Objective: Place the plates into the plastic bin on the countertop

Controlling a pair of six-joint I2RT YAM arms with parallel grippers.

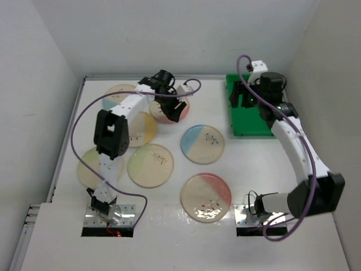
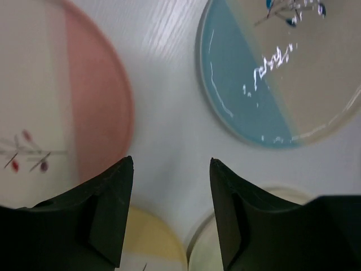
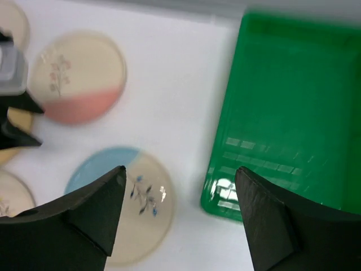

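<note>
Several cream plates lie on the white countertop (image 1: pixel 242 164). A pink-segment plate (image 1: pixel 172 113) lies at the back, a blue-segment plate (image 1: pixel 202 144) in the middle, another pink one (image 1: pixel 206 197) in front. My left gripper (image 1: pixel 172 101) is open and empty, low over the counter beside the back pink plate (image 2: pixel 84 113), with the blue plate (image 2: pixel 271 79) beyond. My right gripper (image 1: pixel 242 96) is open and empty above the left rim of the green bin (image 1: pixel 248 121). The bin (image 3: pixel 293 107) holds nothing. The blue plate (image 3: pixel 121 197) lies left of it.
Other plates lie at the left: a blue one (image 1: pixel 118 95) at the back, yellow ones (image 1: pixel 141 129) (image 1: pixel 93 166) and a pale green one (image 1: pixel 150 165). White walls bound the counter at the back and sides. The bin stands against the right wall.
</note>
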